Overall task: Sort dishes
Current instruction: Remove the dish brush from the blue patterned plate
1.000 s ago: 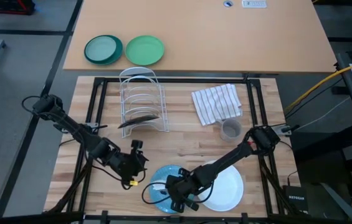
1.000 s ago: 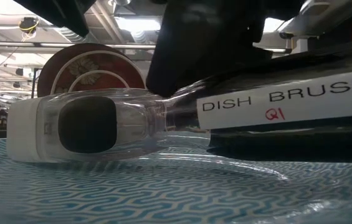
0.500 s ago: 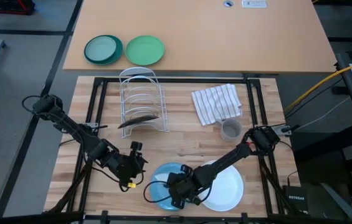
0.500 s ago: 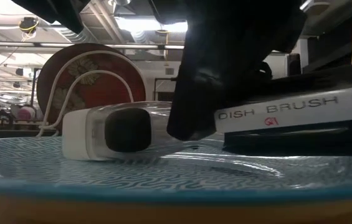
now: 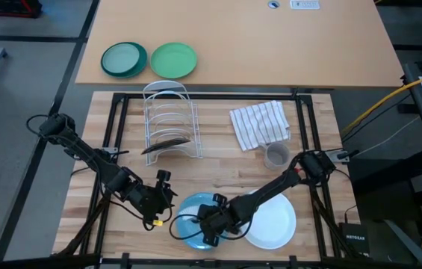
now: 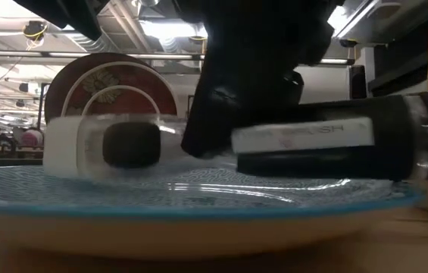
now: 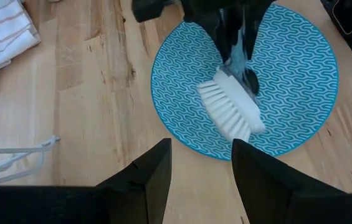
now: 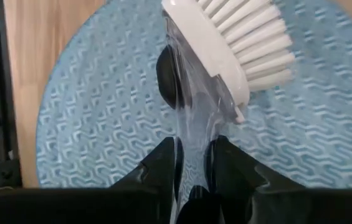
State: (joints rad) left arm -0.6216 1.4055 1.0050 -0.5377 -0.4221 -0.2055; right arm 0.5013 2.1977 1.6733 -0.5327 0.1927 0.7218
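Standing at the back of the wooden table [image 5: 218, 161], the wire dish rack [image 5: 170, 119] serves as the reference point. The dark red plate [image 6: 112, 85] sits in that rack, upright on edge in the low view. The white plate [image 5: 276, 224] lies flat on the table, well apart from the rack at the near edge. The blue plate [image 5: 190, 218] lies just beside the white plate, on the side nearer the rack; whether their rims touch cannot be told. The right gripper [image 5: 209, 226] is over the blue plate, its fingers closed narrowly on the clear handle of a dish brush [image 7: 232, 111], whose white bristled head rests on the plate. The left gripper [image 5: 163, 196] hangs between rack and blue plate, fingers [image 7: 147, 180] partly open, holding nothing.
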